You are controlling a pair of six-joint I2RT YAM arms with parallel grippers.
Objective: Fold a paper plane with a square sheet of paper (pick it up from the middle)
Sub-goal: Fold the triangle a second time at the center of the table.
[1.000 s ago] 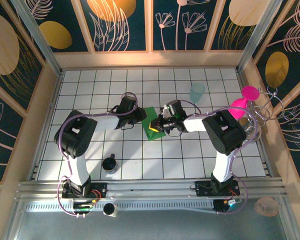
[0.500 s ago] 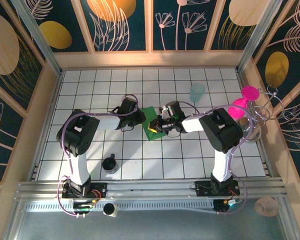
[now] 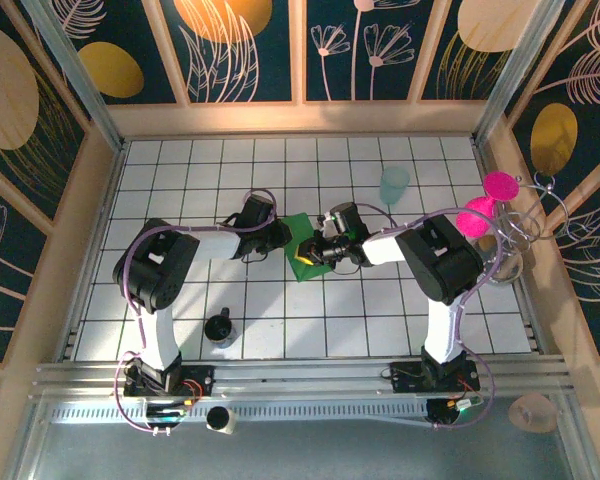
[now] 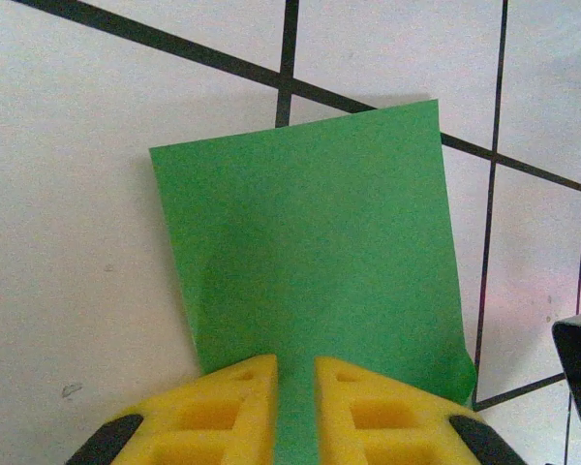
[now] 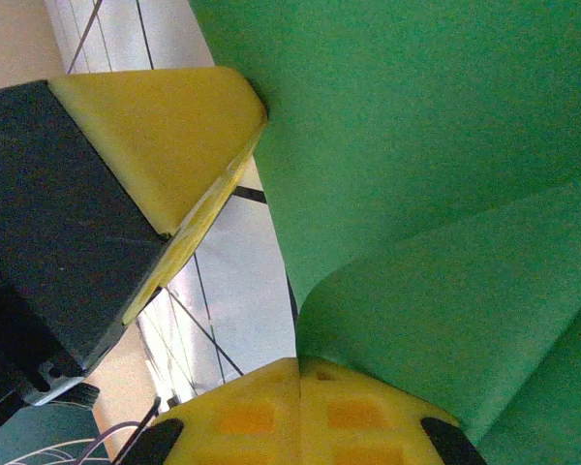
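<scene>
Movement over the last second is staying small. The right gripper (image 3: pixel 320 252) is edging a little toward the left arm, while the left gripper (image 3: pixel 283 240) is keeping almost to its spot with its jaws drawing in slightly. Between them the square sheet of paper (image 3: pixel 300 232) is lying near the middle of the table (image 3: pixel 280 310), well apart from the teal cup (image 3: pixel 394 184) at the far right, and it is barely shifting with the right arm's nudge. In the right wrist view the right gripper (image 5: pixel 300 373) is clenching its jaws tight on a raised flap of the paper (image 5: pixel 416 145), which is curling up out of the pinch. One yellow finger (image 5: pixel 165 136) of the left gripper is standing just beside the sheet's edge. In the left wrist view the left gripper (image 4: pixel 295 373) is leaving only a narrow slit between its jaws. Green is showing through that slit, but I cannot tell whether it is nipping the paper (image 4: pixel 310 252) or just pressing it flat. As I read it, the right arm is carrying a flap over while the left is anchoring the sheet. A fold is being formed, and the plane is far from finished.
</scene>
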